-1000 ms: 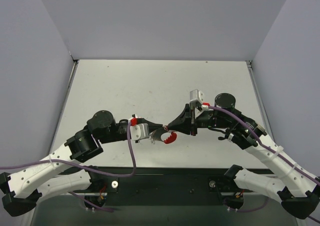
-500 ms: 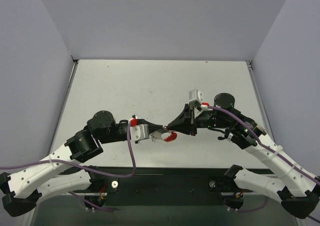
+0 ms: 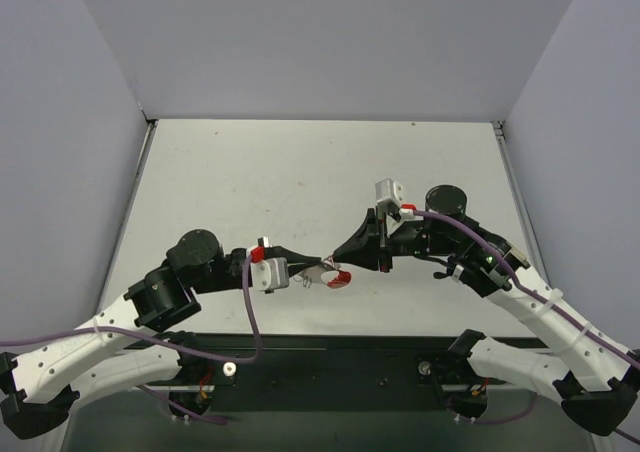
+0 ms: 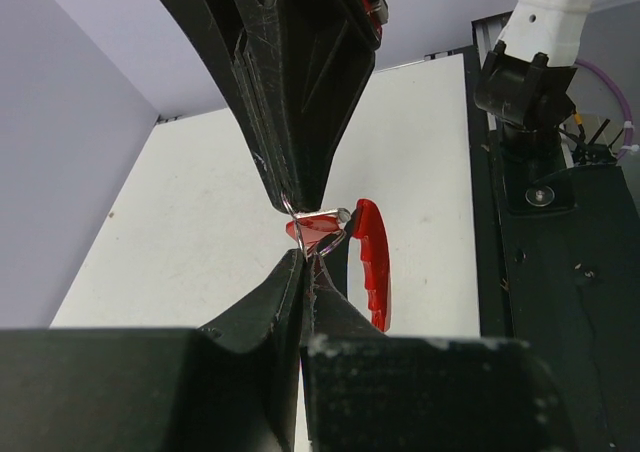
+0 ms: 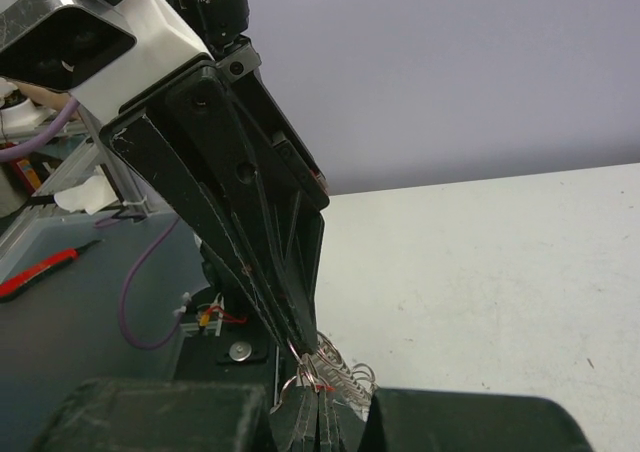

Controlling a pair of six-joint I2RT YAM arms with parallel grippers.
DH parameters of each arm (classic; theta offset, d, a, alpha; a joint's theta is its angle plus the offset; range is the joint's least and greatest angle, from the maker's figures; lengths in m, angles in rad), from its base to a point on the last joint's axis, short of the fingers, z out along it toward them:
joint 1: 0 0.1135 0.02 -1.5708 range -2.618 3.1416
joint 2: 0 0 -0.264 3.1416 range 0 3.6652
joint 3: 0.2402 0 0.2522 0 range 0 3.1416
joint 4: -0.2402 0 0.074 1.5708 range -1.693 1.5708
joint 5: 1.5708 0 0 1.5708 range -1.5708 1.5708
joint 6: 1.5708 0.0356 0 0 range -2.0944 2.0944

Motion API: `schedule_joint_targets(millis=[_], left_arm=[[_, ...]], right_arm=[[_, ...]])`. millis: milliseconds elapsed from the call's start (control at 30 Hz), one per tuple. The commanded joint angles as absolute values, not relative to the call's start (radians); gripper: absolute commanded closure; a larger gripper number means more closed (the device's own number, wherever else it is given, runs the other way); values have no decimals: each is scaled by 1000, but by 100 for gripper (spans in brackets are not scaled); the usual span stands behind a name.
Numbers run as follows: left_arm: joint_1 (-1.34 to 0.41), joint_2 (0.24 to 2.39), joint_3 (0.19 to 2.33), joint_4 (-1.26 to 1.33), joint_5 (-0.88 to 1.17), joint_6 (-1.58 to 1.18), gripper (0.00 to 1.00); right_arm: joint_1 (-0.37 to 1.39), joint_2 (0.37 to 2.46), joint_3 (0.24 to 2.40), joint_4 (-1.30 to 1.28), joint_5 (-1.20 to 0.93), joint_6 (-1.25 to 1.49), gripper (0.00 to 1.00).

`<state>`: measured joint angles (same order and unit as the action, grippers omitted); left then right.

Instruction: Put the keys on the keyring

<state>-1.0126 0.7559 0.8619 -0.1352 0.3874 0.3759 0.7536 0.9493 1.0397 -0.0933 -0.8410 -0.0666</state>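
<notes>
Both grippers are closed tip to tip above the table [image 3: 300, 172]. The left gripper [image 4: 303, 264] pinches the wire loop of the keyring [image 4: 373, 262], whose red band hangs just beside the tips. The right gripper [image 4: 290, 200] seems clamped on the wire loop too.

Risk: the grips are thin, so any pull apart or twist could slip the wire, and the key drops unthreaded.

Compared with a second ago, the left arm sits lower and further back, the right has barely moved, and the band is tucked in tighter.

High rear view down onto table [image 3: 250, 172], wrist views close, facing each other, sharing keyring [image 4: 372, 262]
</notes>
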Motion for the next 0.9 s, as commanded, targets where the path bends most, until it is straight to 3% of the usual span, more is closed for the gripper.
schedule_joint_targets(millis=[0,867], left_arm=[[-1019,719,873,-41,469,353,100],[-1017,663,853,71,535,315,100]], right_arm=[[738,957,1051,-41,-813,-74,100],[732,997,1052,-49,-815,-66,100]])
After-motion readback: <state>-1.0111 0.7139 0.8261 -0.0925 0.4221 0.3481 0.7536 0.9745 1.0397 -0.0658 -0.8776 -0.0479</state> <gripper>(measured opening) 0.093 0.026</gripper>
